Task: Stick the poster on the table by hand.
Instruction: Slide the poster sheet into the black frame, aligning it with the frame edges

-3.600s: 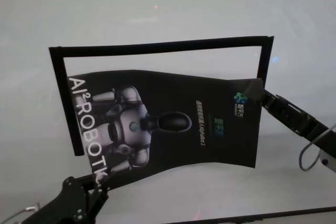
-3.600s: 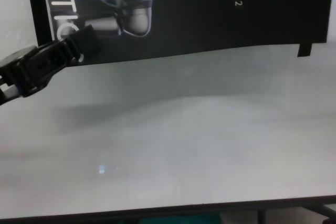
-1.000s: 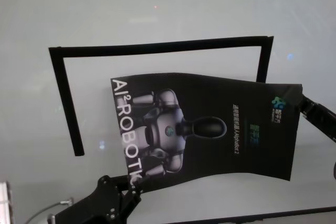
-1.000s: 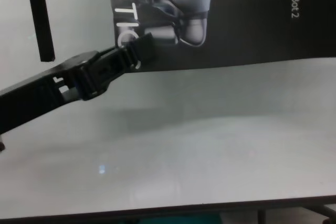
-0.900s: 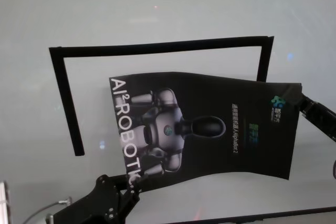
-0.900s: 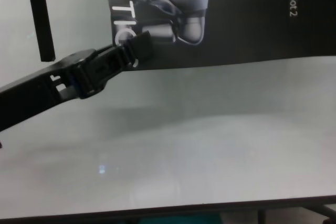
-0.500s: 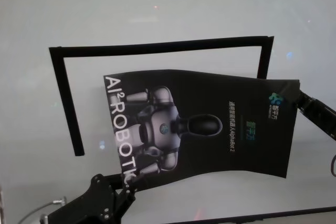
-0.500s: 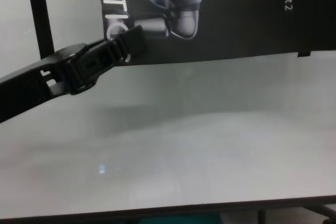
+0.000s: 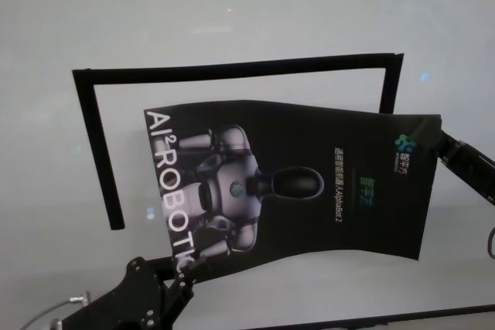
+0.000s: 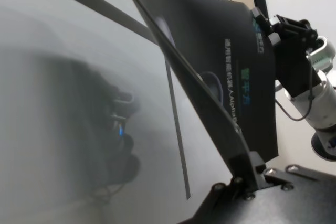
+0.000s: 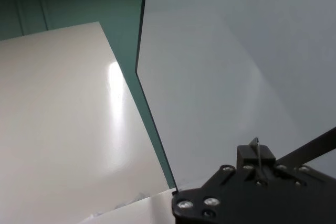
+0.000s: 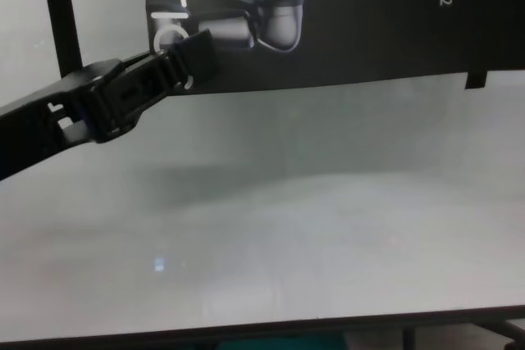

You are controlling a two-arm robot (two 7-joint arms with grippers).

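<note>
The poster [image 9: 309,183], black with a silver robot and white letters, hangs bowed just above the white table [image 9: 232,13]. My left gripper [image 9: 184,272] is shut on its near left corner by the white lettering; the chest view shows the same grip [image 12: 195,56]. My right gripper [image 9: 442,144] is shut on its far right corner by the small logo. In the left wrist view the poster [image 10: 226,77] shows nearly edge-on, with the right gripper [image 10: 273,31] at its far corner. Part of the poster lies inside the black tape frame; its right side reaches past it.
Narrow black strips on the table form an open frame: a far strip [image 9: 232,69], a left strip [image 9: 99,152] and a right strip [image 9: 390,86] mostly hidden by the poster. The table's dark front edge [image 12: 287,329] runs close below. In the right wrist view the table's side edge [image 11: 149,108] shows.
The poster and both grippers have shifted left over the last second, back towards the tape frame. Before that they had moved right and nearer.
</note>
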